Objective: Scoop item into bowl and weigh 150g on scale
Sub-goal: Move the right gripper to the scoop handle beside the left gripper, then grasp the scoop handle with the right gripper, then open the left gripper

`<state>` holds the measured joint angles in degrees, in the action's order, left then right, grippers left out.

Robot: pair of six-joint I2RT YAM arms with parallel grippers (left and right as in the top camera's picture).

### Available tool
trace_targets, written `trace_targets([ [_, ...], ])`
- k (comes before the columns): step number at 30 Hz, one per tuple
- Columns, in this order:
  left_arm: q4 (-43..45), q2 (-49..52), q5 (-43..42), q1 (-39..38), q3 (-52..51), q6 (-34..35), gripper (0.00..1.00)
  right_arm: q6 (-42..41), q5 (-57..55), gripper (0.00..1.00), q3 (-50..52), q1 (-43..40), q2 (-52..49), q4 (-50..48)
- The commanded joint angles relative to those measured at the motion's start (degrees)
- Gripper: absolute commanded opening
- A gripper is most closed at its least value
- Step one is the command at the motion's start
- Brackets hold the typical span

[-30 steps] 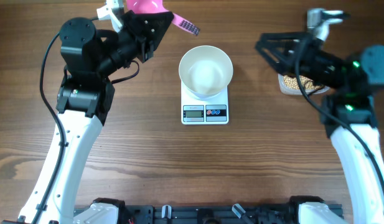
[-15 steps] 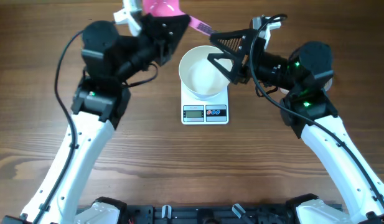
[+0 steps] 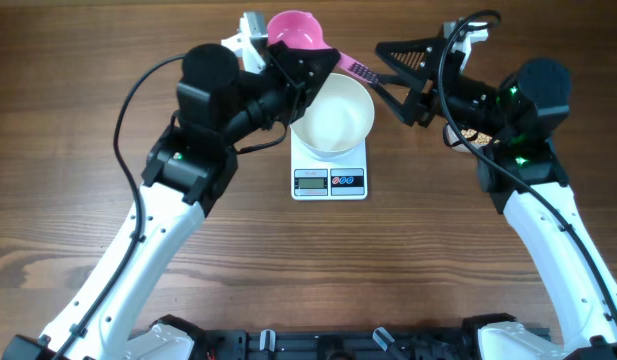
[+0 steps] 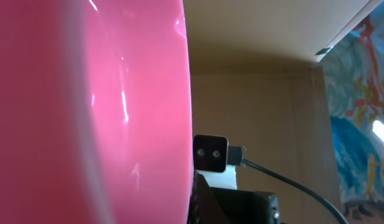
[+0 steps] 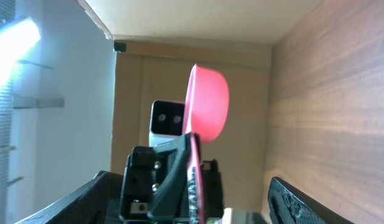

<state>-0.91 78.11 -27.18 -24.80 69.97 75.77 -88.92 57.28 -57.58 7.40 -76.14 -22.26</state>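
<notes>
The white bowl (image 3: pixel 333 118) sits on the scale (image 3: pixel 330 181) at the middle of the wooden counter (image 3: pixel 288 270). The left pincer (image 3: pixel 313 68) is clamped on a pink scoop (image 3: pixel 293 28), held high above the bowl. The right pincer (image 3: pixel 390 70) stands with jaws apart, just beside the tip of the scoop's handle.

Overhead: bright, even and sharp; the arms throw only soft, short shadows on the table (image 3: pixel 248 270).
Left wrist: the pink scoop (image 4: pixel 86 112) is very near, blurred, with white glare streaks.
Right wrist: background soft; a lamp (image 5: pixel 17 31) is overexposed at top left.
</notes>
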Motion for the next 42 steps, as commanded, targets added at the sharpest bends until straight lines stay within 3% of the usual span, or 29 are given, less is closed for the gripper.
trace_targets([
  [1, 1.4, 0.7, 1.6, -1.2, 0.5, -0.8, 0.04, -4.4, 3.9, 0.79, -0.9, 0.2, 0.2, -0.2],
  [8, 4.1, 0.7, 2.6, -2.8, 0.5, -2.9, 0.04, -7.2, 4.2, 0.56, -0.9, 0.2, 0.2, -0.2],
  [12, 4.2, 0.7, 2.8, -3.1, 0.5, -2.8, 0.04, -7.3, 2.7, 0.49, -0.9, 0.2, 0.2, -0.2],
  [18, 3.7, 0.7, 4.1, -4.5, 0.5, 1.4, 0.04, -7.3, 0.8, 0.34, -0.9, 0.2, 0.2, -0.2],
  [27, 3.5, 0.7, 4.1, -4.5, 0.5, 1.7, 0.04, -7.1, -0.3, 0.27, -0.9, 0.2, 0.2, -0.2],
  [42, 3.5, 0.7, 4.1, -4.5, 0.5, 1.7, 0.04, -7.7, 1.7, 0.27, -0.9, 0.2, 0.2, -0.2],
])
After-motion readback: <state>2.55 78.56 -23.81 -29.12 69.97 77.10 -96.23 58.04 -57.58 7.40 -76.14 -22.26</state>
